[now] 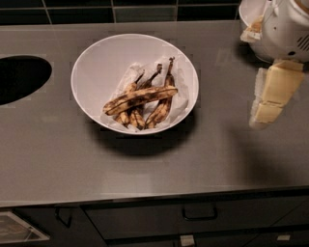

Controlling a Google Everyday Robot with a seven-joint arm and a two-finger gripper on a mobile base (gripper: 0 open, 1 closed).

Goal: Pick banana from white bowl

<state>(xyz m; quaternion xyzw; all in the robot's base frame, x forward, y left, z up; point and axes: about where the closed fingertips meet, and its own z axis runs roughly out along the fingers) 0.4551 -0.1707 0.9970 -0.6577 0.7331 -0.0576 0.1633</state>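
The white bowl [99, 55] stands on the grey counter, left of centre, lined with crumpled white paper. The banana [140, 98], long, nearly straight and yellow streaked with brown-black, lies crosswise on top of several shorter blackened bananas [161, 103] in the bowl. My gripper [268, 99], cream-coloured, hangs over the counter at the right edge of the view, well to the right of the bowl and apart from it. It holds nothing that I can see. The arm's white housing [287, 29] is above it.
A second white bowl [248, 14] at the back right corner is mostly hidden behind the arm. A dark round opening [19, 77] is cut into the counter at the left. Dark tiles run along the back. Drawers with a handle [198, 212] sit below the front edge.
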